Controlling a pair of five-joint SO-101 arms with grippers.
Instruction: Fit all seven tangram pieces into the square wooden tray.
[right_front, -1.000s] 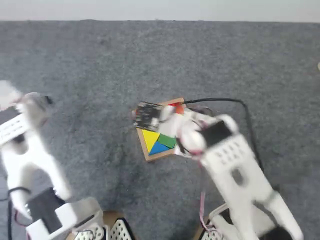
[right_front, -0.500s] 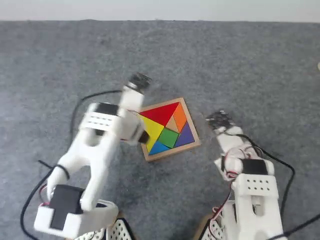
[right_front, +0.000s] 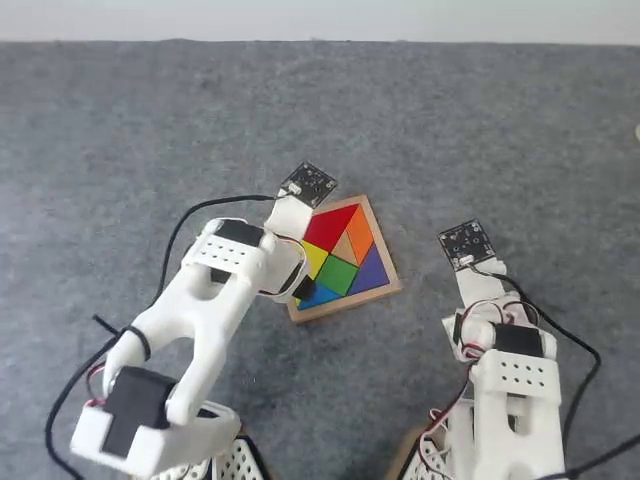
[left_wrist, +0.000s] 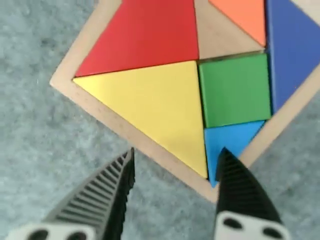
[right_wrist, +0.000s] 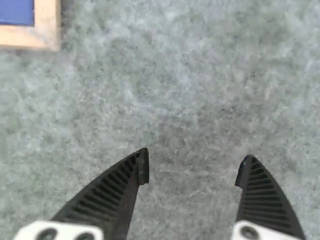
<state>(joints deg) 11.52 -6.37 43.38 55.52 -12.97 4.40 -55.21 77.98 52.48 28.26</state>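
Square tray (right_front: 350, 302) skewed, seemingly full, left gripper (left_wrist: 175, 155) spread beside edge

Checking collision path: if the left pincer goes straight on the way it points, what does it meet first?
Probably the rim of the tray, right beside the yellow triangle. The open left pincer straddles that edge. Its height above the rim is unclear.
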